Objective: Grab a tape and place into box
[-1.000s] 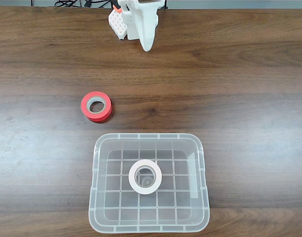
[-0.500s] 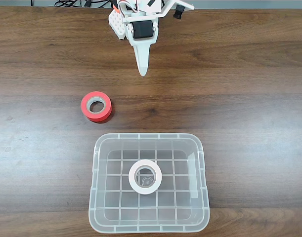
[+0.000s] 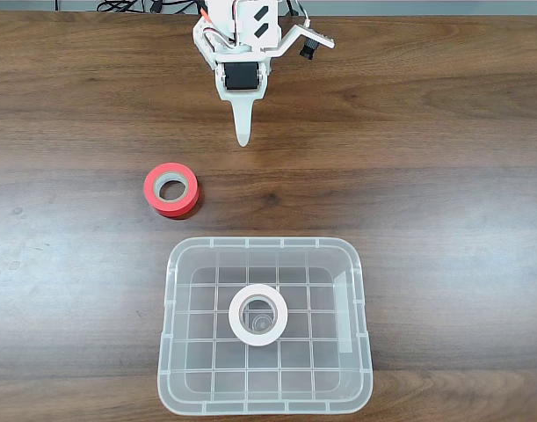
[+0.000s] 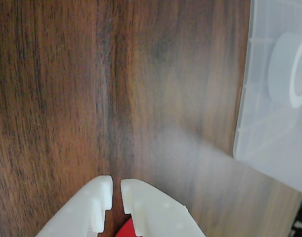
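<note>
Two rolls show in the fixed view: we see the tape (image 3: 258, 315) lying flat inside the box (image 3: 266, 249) at bottom centre, and a red roll (image 3: 171, 189) on the wooden table (image 3: 444, 176) left of centre. Our gripper (image 3: 243, 138) hangs at top centre, fingers nearly together and empty, a slim gap visible in the wrist view (image 4: 116, 190).

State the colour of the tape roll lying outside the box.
Red with a grey core, clearest in the fixed view.

Wood table (image 3: 444, 132) w/ red roll (image 3: 171, 189), box (image 3: 360, 290).
</note>
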